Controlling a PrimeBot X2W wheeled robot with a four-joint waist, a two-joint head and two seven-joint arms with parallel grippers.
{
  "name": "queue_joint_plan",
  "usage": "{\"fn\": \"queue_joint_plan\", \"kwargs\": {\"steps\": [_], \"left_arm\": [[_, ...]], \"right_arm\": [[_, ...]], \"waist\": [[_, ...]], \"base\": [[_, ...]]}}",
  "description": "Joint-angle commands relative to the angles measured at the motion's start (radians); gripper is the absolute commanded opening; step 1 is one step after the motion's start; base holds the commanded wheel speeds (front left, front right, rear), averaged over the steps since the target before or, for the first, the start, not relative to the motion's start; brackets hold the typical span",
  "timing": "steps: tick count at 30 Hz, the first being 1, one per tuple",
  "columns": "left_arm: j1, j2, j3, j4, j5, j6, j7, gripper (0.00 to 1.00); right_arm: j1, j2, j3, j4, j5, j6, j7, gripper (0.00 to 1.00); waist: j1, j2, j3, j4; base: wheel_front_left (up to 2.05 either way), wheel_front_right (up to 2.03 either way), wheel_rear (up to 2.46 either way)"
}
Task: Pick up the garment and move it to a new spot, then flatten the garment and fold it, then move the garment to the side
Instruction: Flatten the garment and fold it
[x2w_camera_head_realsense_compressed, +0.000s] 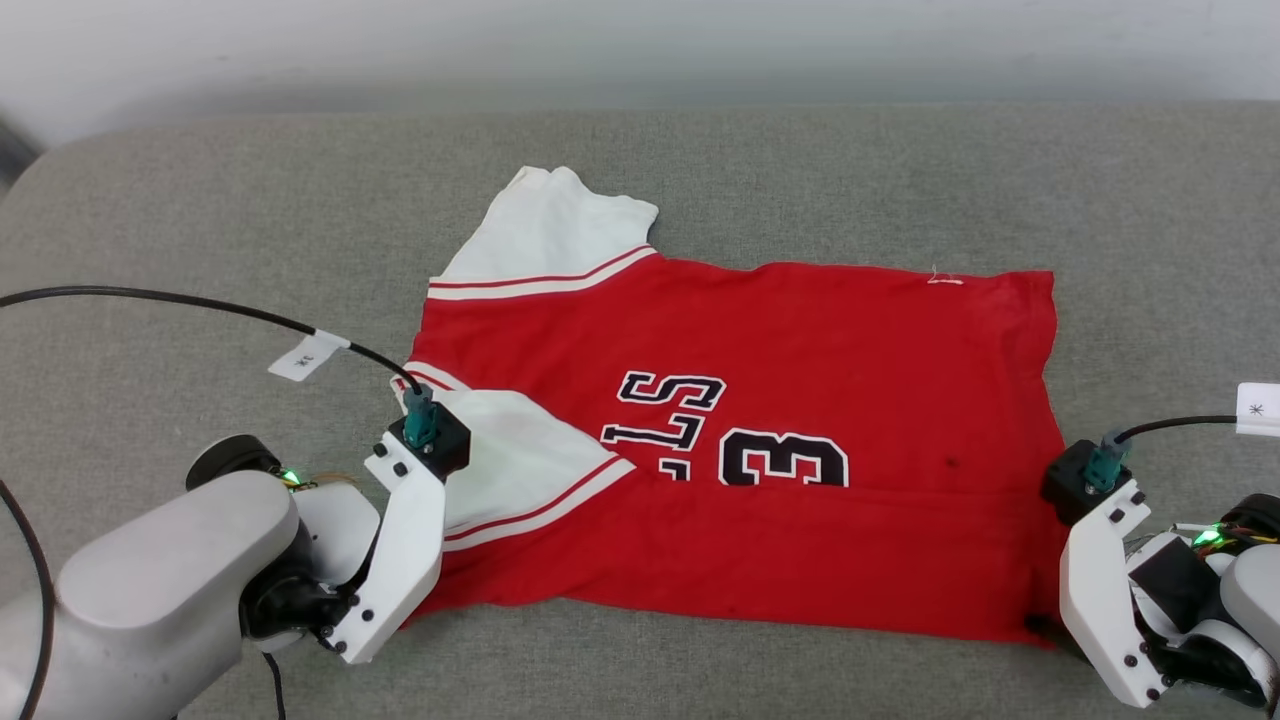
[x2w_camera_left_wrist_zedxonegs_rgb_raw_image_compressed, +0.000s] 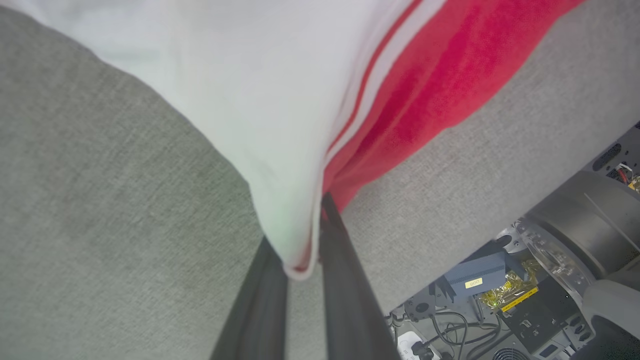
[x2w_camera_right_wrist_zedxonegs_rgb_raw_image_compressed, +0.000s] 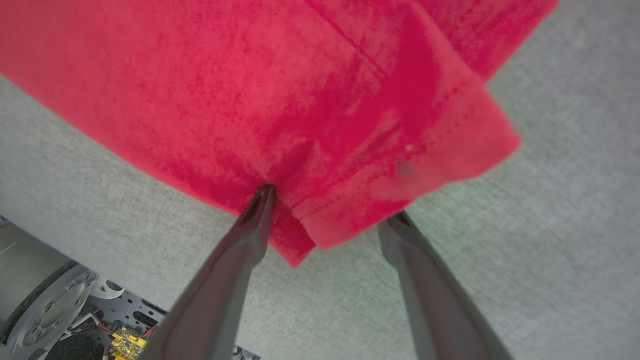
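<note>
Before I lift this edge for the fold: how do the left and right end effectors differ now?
The left end effector is shut, pinching the white sleeve of the garment; the right end effector stands open, gripping nothing. The left works the sleeve end; the right's fingers straddle the red hem corner. Both sit at the garment's near edge on the grey cushion.

Head camera looks steeply down on the whole garment (x2w_camera_head_realsense_compressed: 800, 400). Wrist cameras, close behind left gripper (x2w_camera_left_wrist_zedxonegs_rgb_raw_image_compressed: 297, 225) and right gripper (x2w_camera_right_wrist_zedxonegs_rgb_raw_image_compressed: 331, 204), share its lower corners.
</note>
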Motion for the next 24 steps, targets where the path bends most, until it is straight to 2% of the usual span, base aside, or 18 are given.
{"fn": "queue_joint_plan", "kwargs": {"steps": [1,9,18,21,24], "left_arm": [[0.016,0.007,0.001,0.013,-0.010,0.000,-0.016,0.00],[0.092,0.031,0.000,0.015,-0.056,0.000,-0.051,0.00],[0.186,0.084,-0.001,-0.066,-0.085,0.000,-0.050,0.00],[0.212,0.089,-0.001,-0.079,-0.077,0.000,-0.041,0.00],[0.238,0.079,0.000,-0.071,-0.063,0.011,-0.053,0.00]], "right_arm": [[0.009,0.041,0.057,0.025,0.010,0.000,-0.044,0.00],[-0.010,-0.060,0.066,-0.040,0.023,0.000,-0.136,0.00],[0.062,-0.197,0.068,-0.168,0.077,0.000,-0.125,0.00],[0.100,-0.214,0.054,-0.174,0.095,0.000,-0.117,0.00],[0.140,-0.168,0.031,-0.138,0.100,0.000,-0.119,0.02]], "waist": [[0.0001,0.0000,-0.016,-0.009],[0.0001,0.0000,-0.119,-0.034],[0.0001,0.0000,-0.162,-0.039],[0.0001,0.0000,-0.154,-0.040],[0.0001,0.0000,-0.138,-0.041]], "base": [[0.00,0.00,0.00],[0.00,0.00,0.00],[0.00,0.00,0.00],[0.00,0.00,0.00],[0.00,0.00,0.00]]}}
